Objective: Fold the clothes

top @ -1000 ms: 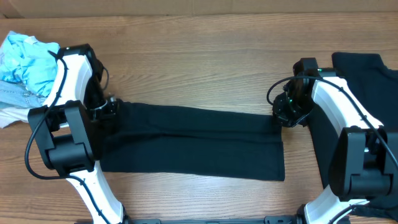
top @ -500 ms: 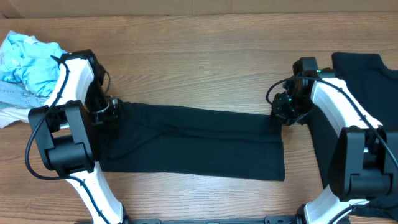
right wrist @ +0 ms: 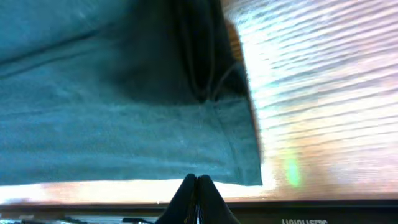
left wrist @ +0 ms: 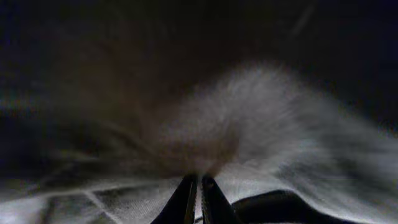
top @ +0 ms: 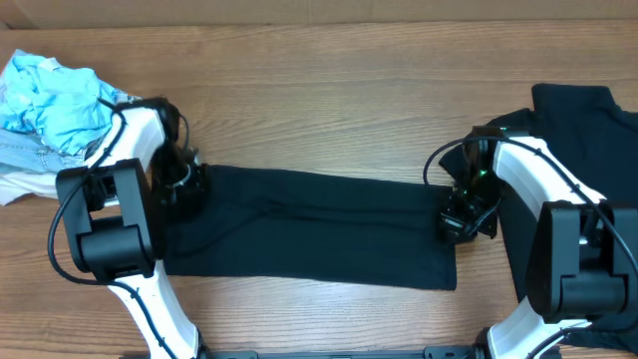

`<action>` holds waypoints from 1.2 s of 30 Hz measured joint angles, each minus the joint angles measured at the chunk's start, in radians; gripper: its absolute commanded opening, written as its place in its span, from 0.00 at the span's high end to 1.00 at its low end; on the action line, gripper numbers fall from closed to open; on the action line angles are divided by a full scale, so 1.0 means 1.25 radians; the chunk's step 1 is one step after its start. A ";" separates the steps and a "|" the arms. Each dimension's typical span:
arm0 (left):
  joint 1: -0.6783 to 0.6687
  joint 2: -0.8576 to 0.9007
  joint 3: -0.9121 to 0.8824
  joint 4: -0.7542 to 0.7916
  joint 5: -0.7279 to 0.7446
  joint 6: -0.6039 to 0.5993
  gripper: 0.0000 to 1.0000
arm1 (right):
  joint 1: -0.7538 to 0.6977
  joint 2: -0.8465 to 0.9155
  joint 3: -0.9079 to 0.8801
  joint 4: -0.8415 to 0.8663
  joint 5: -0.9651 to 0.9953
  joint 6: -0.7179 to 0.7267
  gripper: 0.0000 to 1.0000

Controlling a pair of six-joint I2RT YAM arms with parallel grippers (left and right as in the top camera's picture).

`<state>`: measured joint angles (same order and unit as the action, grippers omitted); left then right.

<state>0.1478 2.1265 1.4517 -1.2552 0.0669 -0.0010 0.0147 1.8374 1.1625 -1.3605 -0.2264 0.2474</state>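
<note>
You appear to be taking the two short ends of the shirt, ready for the next fold. On a pale wooden table (top: 329,80), the left gripper (top: 184,181) sits at the left end of a black soft-fabric T-shirt (top: 309,229). Its jaws are closed to a sliver and seem to pinch bunched cloth. Make sure that pinch takes every layer, not only the top one.

The right gripper (top: 461,221) sits at the shirt's right end with its jaws pressed fully together. You cannot tell whether any hem lies between them, so confirm that hold before lifting. Raise both ends evenly so the shirt neither twists nor sags open.

A crumpled heap of pale blue cloth (top: 50,95) lies at the far-left corner of the table. The shirt stretches across the middle as a long flat band, already folded lengthwise, running from near the left edge toward the right. It is matte, with shallow creases along its length and a neat right hem. A second black garment (top: 588,120) lies by the right edge, partly under the right arm.
</note>
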 measured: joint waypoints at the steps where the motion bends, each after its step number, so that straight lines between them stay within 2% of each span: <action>1: 0.001 -0.002 -0.011 -0.001 0.000 0.000 0.85 | 0.000 0.000 0.008 0.002 0.007 0.000 0.94; 3: 0.005 -0.009 -0.020 0.000 0.000 -0.001 0.80 | 0.000 0.000 0.026 0.034 0.018 0.002 0.82; 5: 0.009 -0.010 -0.023 -0.004 0.000 0.000 0.73 | 0.000 0.000 0.035 0.088 0.026 0.003 0.59; 6: 0.012 -0.010 -0.024 -0.006 0.000 -0.002 0.72 | 0.000 0.000 0.037 0.110 0.028 0.003 0.55; 7: 0.014 -0.010 -0.025 -0.010 -0.001 -0.001 0.72 | 0.000 0.000 0.038 0.132 0.031 0.002 0.56; 8: 0.015 -0.010 -0.026 -0.014 -0.003 0.000 0.76 | 0.000 0.000 0.038 0.149 0.033 0.004 0.62; 10: 0.019 -0.010 -0.028 -0.020 -0.009 -0.001 0.87 | 0.000 0.000 0.038 0.180 0.035 0.006 0.75; 12: 0.020 -0.010 -0.031 -0.022 -0.017 0.000 0.96 | 0.000 0.000 0.036 0.209 0.036 0.008 0.78; 14: 0.020 -0.010 -0.032 -0.024 -0.022 0.002 0.96 | 0.000 0.000 0.023 0.248 0.036 0.008 0.77; 15: 0.020 -0.010 -0.032 -0.024 -0.023 0.000 0.92 | 0.000 0.000 0.014 0.259 0.034 0.007 0.73; 17: 0.020 -0.010 -0.032 -0.024 -0.024 -0.001 0.67 | 0.000 0.000 -0.016 0.271 0.022 0.006 0.66; 18: 0.020 -0.010 -0.032 -0.024 -0.024 -0.001 0.62 | 0.000 0.000 -0.029 0.271 0.018 0.003 0.66; 19: 0.020 -0.010 -0.032 -0.025 -0.024 0.000 0.59 | 0.000 0.000 -0.041 0.268 0.014 0.000 0.71; 20: 0.020 -0.010 -0.032 -0.026 -0.024 -0.001 0.59 | 0.000 0.000 -0.047 0.263 0.011 0.000 0.80; 24: 0.020 -0.010 -0.032 -0.026 -0.024 0.000 0.59 | -0.001 0.000 -0.046 0.255 0.004 -0.006 0.96; 32: 0.019 -0.010 -0.032 -0.025 -0.024 0.000 0.57 | -0.002 0.000 0.014 0.125 -0.003 -0.022 0.96; 36: 0.020 -0.010 -0.032 -0.025 -0.024 0.000 0.61 | -0.002 0.000 0.029 0.075 -0.005 -0.025 0.96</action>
<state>0.1722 2.1139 1.4113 -1.2869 0.0364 -0.0013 0.0128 1.8374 1.1984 -1.2663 -0.2325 0.2161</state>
